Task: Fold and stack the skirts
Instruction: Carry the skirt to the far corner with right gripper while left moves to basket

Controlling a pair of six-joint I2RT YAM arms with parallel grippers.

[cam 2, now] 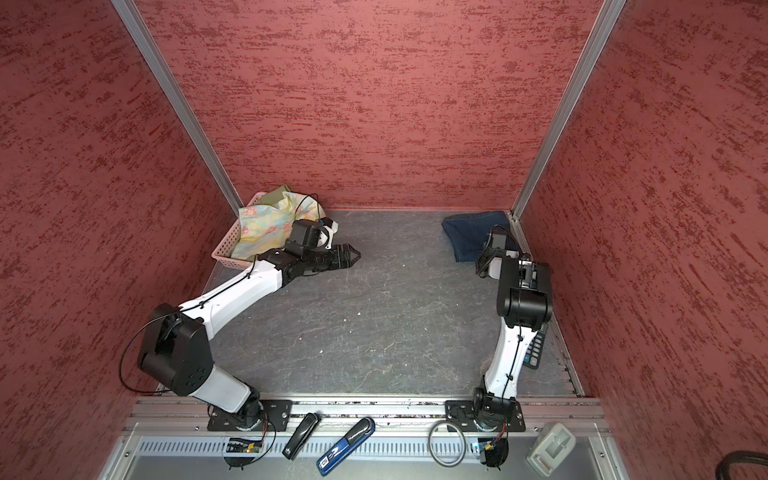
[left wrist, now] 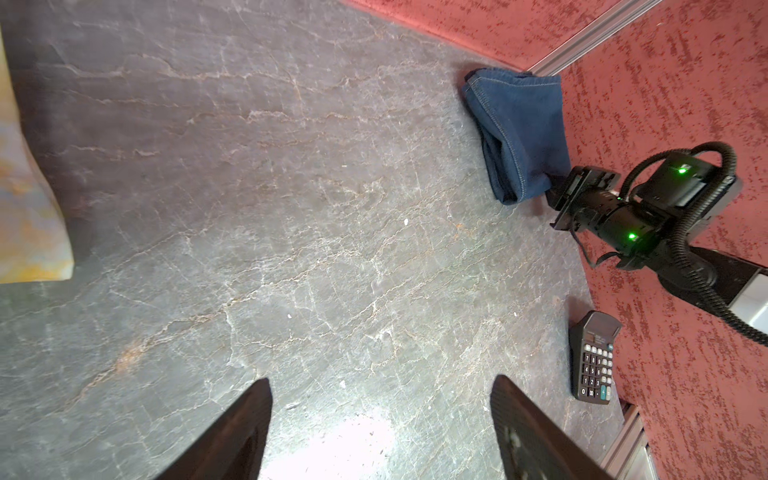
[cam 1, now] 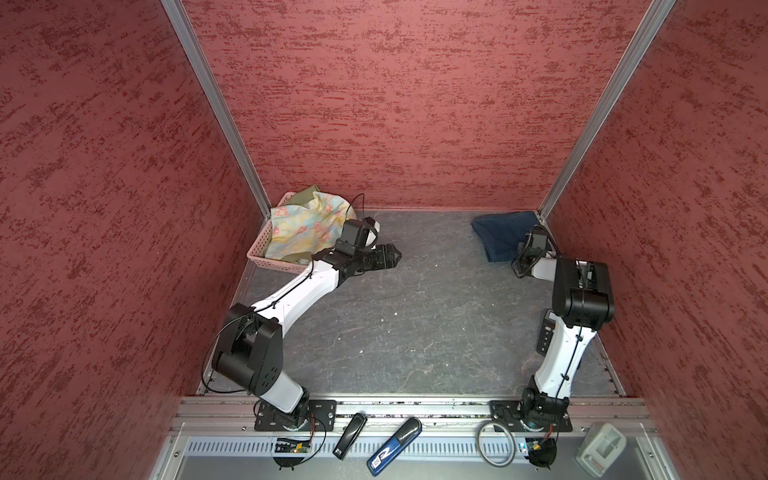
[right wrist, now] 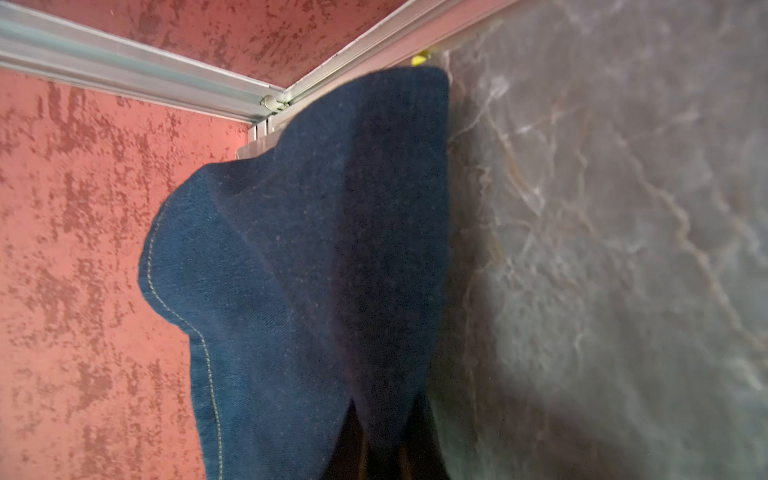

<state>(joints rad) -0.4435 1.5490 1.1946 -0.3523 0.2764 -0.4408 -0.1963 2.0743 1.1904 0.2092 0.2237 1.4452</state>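
Observation:
A dark blue denim skirt (cam 1: 498, 235) (cam 2: 467, 235) lies folded in the far right corner of the table. My right gripper (right wrist: 382, 411) is shut on its near edge, and the cloth (right wrist: 311, 249) rises in front of the wrist camera. The pale pastel flowered skirt (cam 1: 303, 228) (cam 2: 266, 228) lies heaped in the pink basket (cam 1: 259, 249) at the far left, with the olive green skirt (cam 1: 305, 194) showing behind it. My left gripper (cam 1: 395, 255) (left wrist: 380, 384) hangs open and empty over bare table, just right of the basket.
A black calculator (cam 1: 545, 336) (left wrist: 592, 357) lies by the right wall near the right arm. Red walls close in the table on three sides. Two staplers (cam 1: 351, 434), a ring (cam 1: 494, 442) and a grey device (cam 1: 600, 451) sit on the front ledge.

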